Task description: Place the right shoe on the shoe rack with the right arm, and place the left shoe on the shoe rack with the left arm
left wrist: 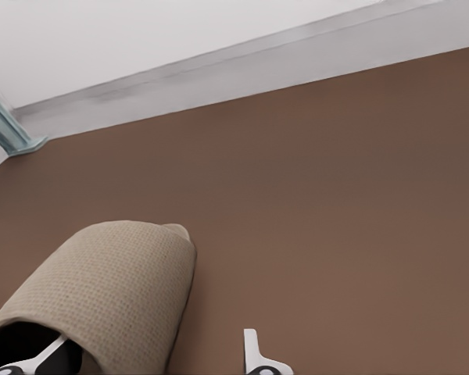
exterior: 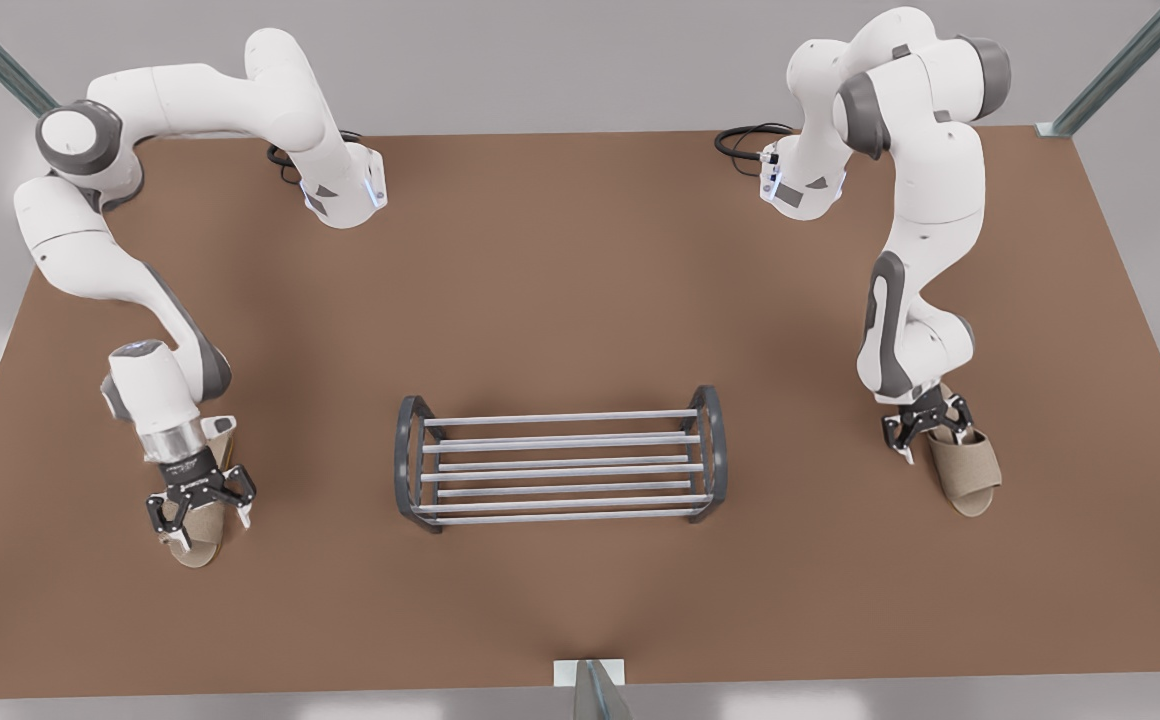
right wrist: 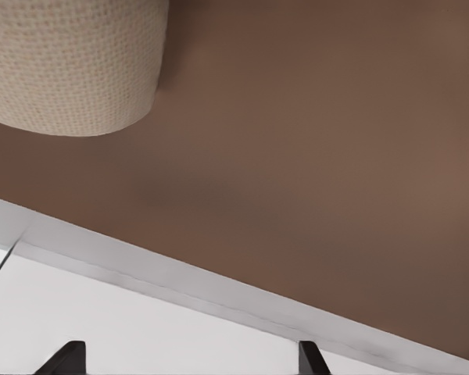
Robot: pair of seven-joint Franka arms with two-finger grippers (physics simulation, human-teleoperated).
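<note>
Near edge of the table [exterior: 580, 300]: a metal post [exterior: 595, 692] stands at its middle.

Right gripper [exterior: 198, 508], at the front view's left, close to the near edge. Arm bent in a wide loop out from its base, wrist pointing down. Fingers apart, hanging just above the right shoe [exterior: 195, 548], a tan slipper lying flat on the table. Cannot tell whether the fingers touch it. The right wrist view has the two fingertips [right wrist: 66, 358] spread wide, with the table edge beyond them.

Shoe rack [exterior: 560, 440] in the middle, between the two shoes and well apart from both. Dark arched ends, silver bars, nothing on it.

Left gripper [exterior: 925, 430], at the front view's right, a little farther back. Arm folded tall, forearm nearly straight down. Fingers apart at the heel end of the left shoe [exterior: 965, 478]; in the left wrist view one fingertip [left wrist: 51, 353] sits inside the slipper's opening, the other outside it over bare table.

Far side: both arm bases, each with a black cable [exterior: 740, 140] looped beside it.
</note>
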